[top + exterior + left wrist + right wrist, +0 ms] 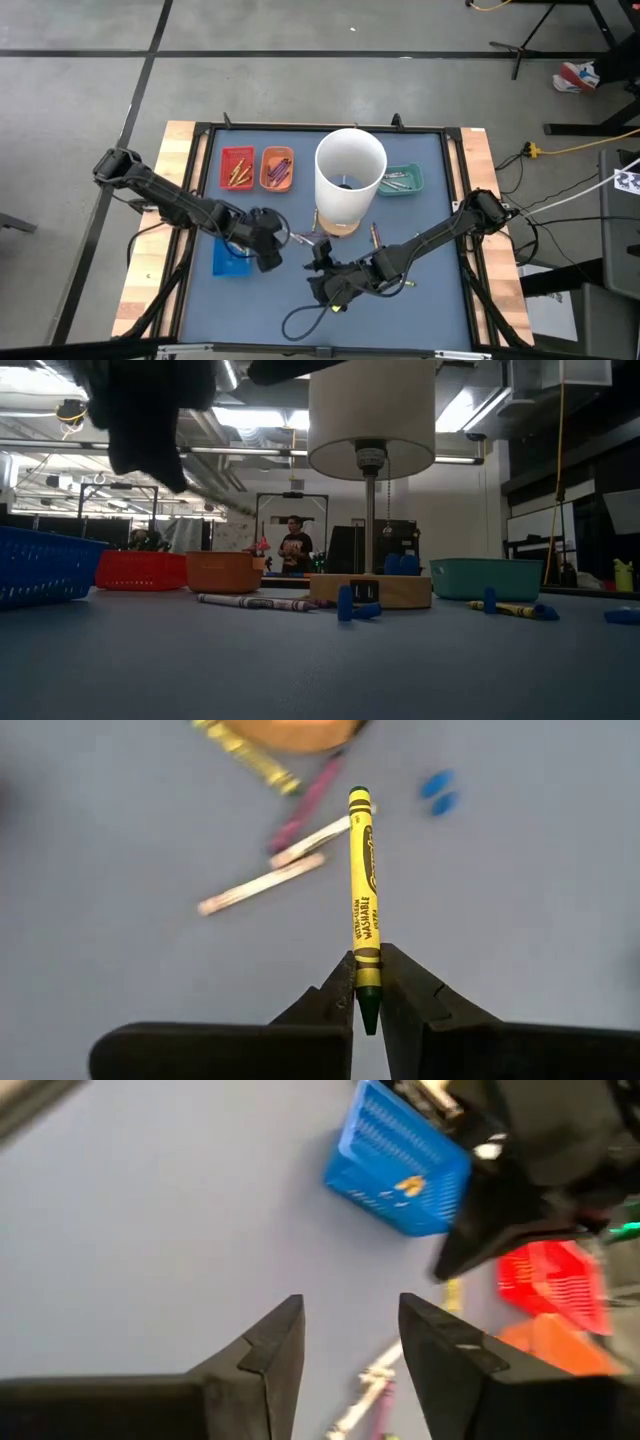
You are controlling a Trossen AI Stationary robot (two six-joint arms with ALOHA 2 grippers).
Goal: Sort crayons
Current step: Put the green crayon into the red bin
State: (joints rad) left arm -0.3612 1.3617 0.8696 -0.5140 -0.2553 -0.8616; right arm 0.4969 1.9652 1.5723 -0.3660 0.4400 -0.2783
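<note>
- Left end effector (367,982) clenched on a yellow crayon (363,890), pinched near one tip, most of the stick cantilevered out past the fingers.
- In the high view, left end effector (268,238) hangs over the middle of the table (430,210), just beside the blue tray (232,262) near the table's left edge.
- Right end effector (348,1348) released, jaws apart, nothing between them; in the high view it (322,262) sits toward the front-centre of the table.
- Loose crayons (262,883) lying flat on the table under the left arm: two pale, one magenta, one more yellow by the wooden base.
- More crayons already sitting in the red tray (237,167), orange tray (277,168) and teal tray (402,180) along the far edge.
- Another yellow crayon (512,608) lying near the teal tray in the low view.
- White cylinder (350,178) on the wooden base stands mid-table; not part of the sort.
- Handling estimate: light, stiff, wax core in paper wrap; brittle under side load, likely to snap or pivot if squeezed hard at the tip.
- Round section, so prone to rolling once dropped on a flat surface.
- Better grip point: mid-length across the wrapper, less swing than this end pinch.
- Sort looks partly done; several sticks not yet binned.
</note>
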